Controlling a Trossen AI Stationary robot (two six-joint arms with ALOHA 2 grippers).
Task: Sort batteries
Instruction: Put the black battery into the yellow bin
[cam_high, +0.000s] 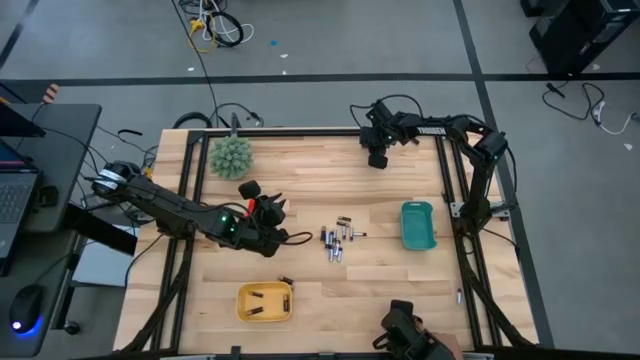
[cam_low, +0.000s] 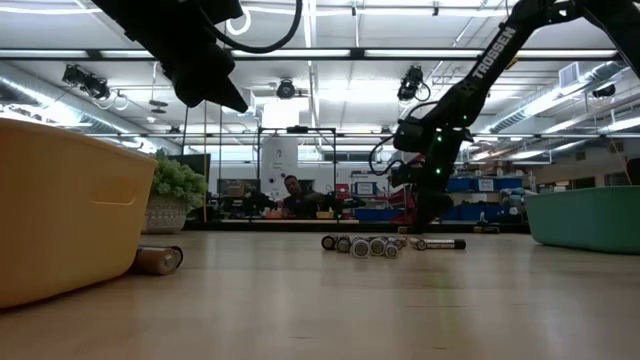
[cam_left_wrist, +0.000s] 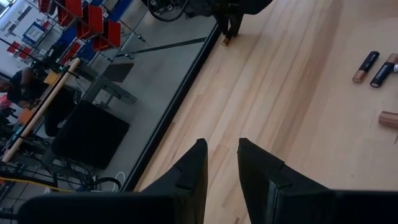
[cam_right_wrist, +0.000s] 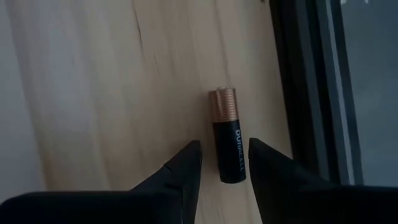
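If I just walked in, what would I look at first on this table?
Probably the little pile of batteries in the middle of the wooden table, with the yellow tray at the near edge and the teal tray at the right. The spiky green ball sits in the far left corner. One black and copper battery lies right by the table's edge, beneath the right gripper.
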